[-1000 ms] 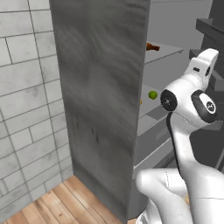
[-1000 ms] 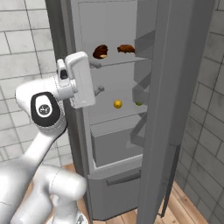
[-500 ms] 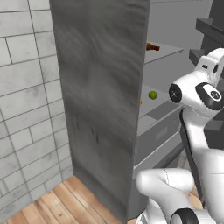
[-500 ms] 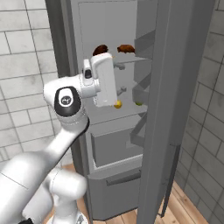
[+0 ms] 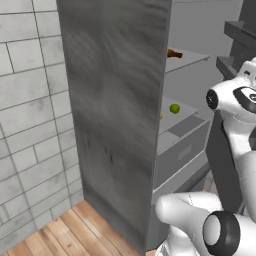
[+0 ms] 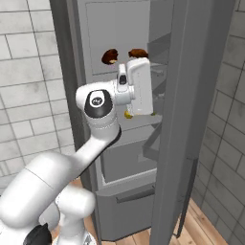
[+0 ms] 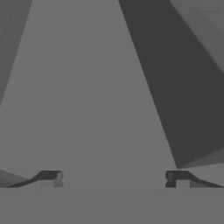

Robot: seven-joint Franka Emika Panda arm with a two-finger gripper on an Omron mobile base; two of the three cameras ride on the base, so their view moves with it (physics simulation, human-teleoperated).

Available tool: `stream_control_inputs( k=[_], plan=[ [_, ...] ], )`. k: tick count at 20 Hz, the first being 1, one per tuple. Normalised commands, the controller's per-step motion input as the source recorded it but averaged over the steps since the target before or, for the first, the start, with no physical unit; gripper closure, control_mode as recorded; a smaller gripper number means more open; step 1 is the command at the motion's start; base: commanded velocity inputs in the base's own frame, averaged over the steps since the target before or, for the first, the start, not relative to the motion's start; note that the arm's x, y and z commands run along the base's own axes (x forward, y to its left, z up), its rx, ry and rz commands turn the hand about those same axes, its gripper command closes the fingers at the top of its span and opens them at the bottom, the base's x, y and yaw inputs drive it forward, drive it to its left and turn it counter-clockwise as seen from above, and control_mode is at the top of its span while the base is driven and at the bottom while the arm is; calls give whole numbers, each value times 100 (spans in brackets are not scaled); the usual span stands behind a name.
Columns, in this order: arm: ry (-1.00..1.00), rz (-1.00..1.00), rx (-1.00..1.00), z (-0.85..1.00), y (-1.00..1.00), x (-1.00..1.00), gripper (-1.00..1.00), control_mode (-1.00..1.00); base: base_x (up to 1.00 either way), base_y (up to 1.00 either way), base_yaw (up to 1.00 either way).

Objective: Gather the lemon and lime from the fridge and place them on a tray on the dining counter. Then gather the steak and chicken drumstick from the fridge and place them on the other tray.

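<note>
end effector (image 7: pixel 113 178) fingertips stand far apart at the bottom of the hand view, with bare grey fridge interior between them and nothing gripped or touched; the jaws look released, though a shade narrower than a second ago, so they may be beginning to draw in

over the last second the arm has swung right across the front of the open fridge (image 6: pixel 115 57), toward its door. in the right base view the white hand, which stood well left of the shelves a second ago, now sits directly in front of the middle shelf, and only a sliver of the lemon (image 6: pixel 128 115) peeks out at its lower edge. in the left base view the forearm has slid off toward the right edge of the picture

the lime (image 5: pixel 174 108) sits on the middle shelf in the left base view, apart from the arm and untouched. two dark brown food items (image 6: pixel 123 54) lie on the shelf above; which one is the steak and which the drumstick is hard to tell

judging from this, what the hand is heading for cannot be told, but it is not grasping a fruit yet; nothing has left the fridge yet, so the task is near its beginning

the fingers do not bracket the lemon yet; the hand view gives only grey walls
</note>
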Motion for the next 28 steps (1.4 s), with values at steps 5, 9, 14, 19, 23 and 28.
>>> stream_control_inputs(
  k=[5, 9, 14, 19, 23, 28],
  plan=[
    [0, -10, 0, 0, -72, 14, -100, -100, 0, 0, 0],
    [0, -9, 0, 0, -76, 13, -100, -100, 0, 0, 0],
    [0, -8, 0, 0, -77, 18, -100, -100, 0, 0, 0],
    [0, -4, 0, 0, -72, 23, -100, -100, 0, 0, 0],
    [0, 0, 0, 12, -53, 32, -100, -100, 0, 0, 0],
    [0, 0, 0, 11, -47, 50, -100, -100, 0, 0, 0]
  ],
)
